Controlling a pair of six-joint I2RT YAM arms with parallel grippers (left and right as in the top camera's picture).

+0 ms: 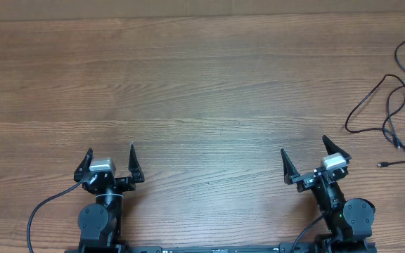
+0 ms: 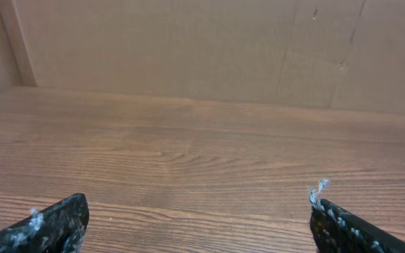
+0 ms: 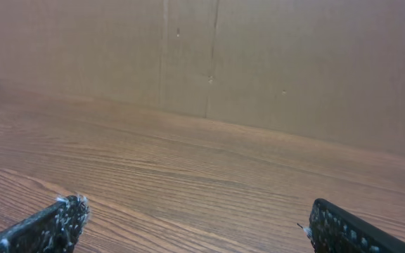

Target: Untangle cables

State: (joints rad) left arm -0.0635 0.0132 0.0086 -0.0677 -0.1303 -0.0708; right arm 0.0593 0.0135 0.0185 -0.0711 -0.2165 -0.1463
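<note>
My left jaws and right jaws spread wide, gripping nothing, at 8 and 4 o'clock above the desk (image 1: 202, 84), cables (image 1: 389, 119) in a loose black tangle at 3 o'clock, well apart from my right jaws

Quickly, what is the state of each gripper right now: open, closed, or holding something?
Left gripper: open, holding nothing.
Right gripper: open, holding nothing; the cables lie apart from it.
</note>
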